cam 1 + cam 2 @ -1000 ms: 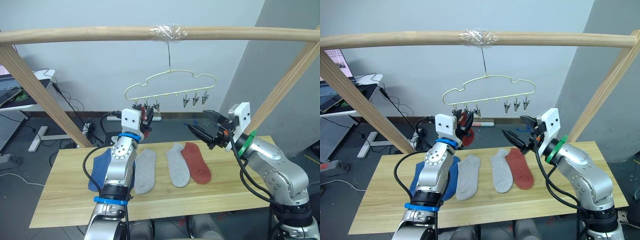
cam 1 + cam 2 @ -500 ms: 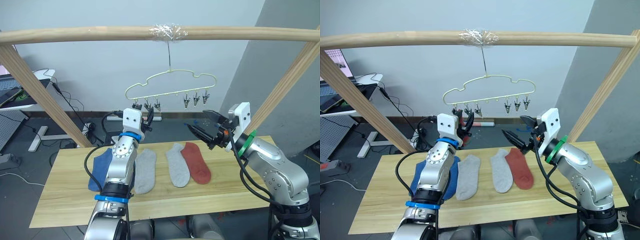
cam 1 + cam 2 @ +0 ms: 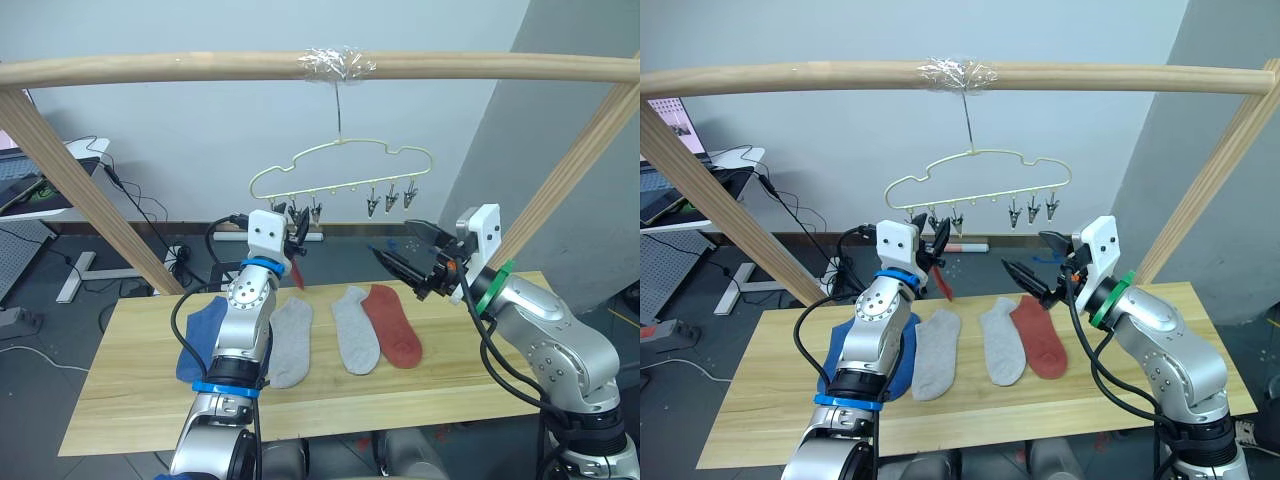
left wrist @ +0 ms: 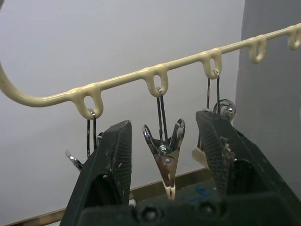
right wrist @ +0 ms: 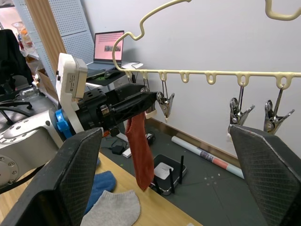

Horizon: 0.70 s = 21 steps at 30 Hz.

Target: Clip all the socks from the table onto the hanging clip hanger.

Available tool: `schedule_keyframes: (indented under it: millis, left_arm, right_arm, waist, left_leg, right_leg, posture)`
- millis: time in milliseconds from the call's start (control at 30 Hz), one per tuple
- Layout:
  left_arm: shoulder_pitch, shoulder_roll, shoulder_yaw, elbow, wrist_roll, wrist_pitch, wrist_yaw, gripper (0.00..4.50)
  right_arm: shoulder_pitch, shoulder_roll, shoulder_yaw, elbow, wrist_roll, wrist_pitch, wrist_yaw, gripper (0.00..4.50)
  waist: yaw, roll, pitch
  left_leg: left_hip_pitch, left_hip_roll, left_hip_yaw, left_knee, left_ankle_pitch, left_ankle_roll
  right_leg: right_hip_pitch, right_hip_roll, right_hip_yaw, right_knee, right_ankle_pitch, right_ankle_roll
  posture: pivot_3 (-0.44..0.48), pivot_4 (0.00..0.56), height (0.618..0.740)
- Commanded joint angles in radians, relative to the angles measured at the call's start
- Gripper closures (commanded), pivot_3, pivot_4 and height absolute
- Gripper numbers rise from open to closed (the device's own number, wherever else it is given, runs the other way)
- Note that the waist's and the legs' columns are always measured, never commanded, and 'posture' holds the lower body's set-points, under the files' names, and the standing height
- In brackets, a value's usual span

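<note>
A long pale wood plank table [image 3: 120,385] carries, left to right, blue ankle socks [image 3: 203,335], two light grey socks [image 3: 291,343] [image 3: 355,329] and a rust red sock [image 3: 392,325].

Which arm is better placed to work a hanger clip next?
Left. The left gripper, open, straddles a clip, with a red sock hanging just below. The right gripper, also open, sits off to the side of the clips.
</note>
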Motion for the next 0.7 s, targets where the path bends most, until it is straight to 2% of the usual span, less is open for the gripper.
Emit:
schedule_keyframes:
  millis: [33, 67, 133, 200, 333, 433, 533, 600, 700]
  left_arm:
    - [-0.015, -0.002, 0.005, -0.017, -0.004, -0.024, -0.002, 2.13]
    - [-0.014, -0.002, 0.005, -0.017, -0.005, -0.025, -0.003, 2.49]
    - [-0.014, -0.003, 0.005, -0.017, -0.007, -0.027, -0.006, 2.92]
    - [-0.013, -0.004, 0.005, -0.017, -0.008, -0.029, -0.006, 3.60]
    - [-0.014, -0.004, 0.005, -0.015, -0.007, -0.033, -0.006, 4.41]
    - [-0.012, -0.003, 0.005, -0.016, -0.006, -0.034, -0.005, 4.49]
    - [-0.005, 0.004, 0.002, -0.022, 0.000, -0.027, -0.006, 4.49]
    - [0.000, 0.009, 0.001, -0.027, 0.003, -0.019, -0.006, 4.49]
    - [0.017, 0.024, 0.003, -0.059, -0.006, 0.003, -0.020, 4.49]
  right_arm:
    - [-0.007, -0.003, -0.029, -0.036, 0.018, -0.007, 0.000, 0.00]
    - [-0.007, -0.004, -0.029, -0.035, 0.018, -0.008, 0.000, 0.00]
    - [-0.008, -0.004, -0.028, -0.033, 0.019, -0.008, 0.000, 0.00]
    - [-0.008, -0.003, -0.027, -0.032, 0.020, -0.009, 0.001, 0.00]
    - [-0.001, 0.000, -0.020, -0.033, 0.021, -0.010, 0.001, 0.00]
    - [0.012, -0.002, -0.007, -0.034, 0.014, -0.007, 0.002, 0.00]
    - [0.040, -0.056, 0.089, -0.001, -0.100, 0.008, -0.007, 0.00]
    - [0.047, -0.075, 0.151, 0.062, -0.183, 0.028, -0.041, 0.00]
    - [0.028, -0.047, 0.223, 0.226, -0.298, -0.028, -0.070, 0.00]
  waist:
    - [0.000, 0.000, 0.000]
    - [0.000, 0.000, 0.000]
    - [0.000, 0.000, 0.000]
    - [0.000, 0.000, 0.000]
    - [0.000, 0.000, 0.000]
    - [0.001, 0.000, 0.000]
    - [0.001, 0.000, 0.000]
    - [0.002, 0.000, 0.000]
    - [0.001, 0.000, 0.000]
  left_leg:
    - [0.000, 0.000, 0.000, 0.000, 0.000, 0.000]
    - [0.000, 0.000, 0.000, 0.000, 0.000, 0.000]
    - [0.000, 0.000, 0.000, 0.000, 0.000, 0.000]
    - [0.000, 0.000, 0.000, 0.000, 0.000, 0.000]
    - [0.000, 0.000, 0.000, 0.000, 0.000, 0.000]
    - [0.000, 0.000, 0.000, 0.000, 0.000, 0.000]
    - [0.000, 0.000, 0.000, 0.000, 0.000, 0.000]
    - [0.000, 0.000, 0.000, 0.000, 0.000, 0.000]
    - [0.000, 0.000, 0.000, 0.000, 0.000, 0.000]
  right_leg:
    - [0.000, 0.000, 0.000, 0.000, 0.000, 0.000]
    - [0.000, 0.000, 0.000, 0.000, 0.000, 0.000]
    - [0.000, 0.000, 0.000, 0.000, 0.000, 0.000]
    - [0.000, 0.000, 0.000, 0.000, 0.000, 0.000]
    - [0.000, 0.000, 0.000, 0.000, 0.000, 0.000]
    - [0.000, 0.000, 0.000, 0.000, 0.000, 0.000]
    - [0.000, 0.000, 0.000, 0.000, 0.000, 0.000]
    - [0.000, 0.000, 0.000, -0.001, 0.000, 0.000]
    - [0.000, 0.000, 0.000, 0.000, 0.000, 0.000]
  posture:
    - [-0.154, 0.141, 0.740]
    - [-0.152, 0.140, 0.740]
    - [-0.152, 0.141, 0.740]
    - [-0.150, 0.140, 0.740]
    - [-0.147, 0.137, 0.740]
    - [-0.142, 0.135, 0.740]
    - [-0.137, 0.133, 0.740]
    - [-0.127, 0.132, 0.740]
    - [-0.111, 0.130, 0.740]
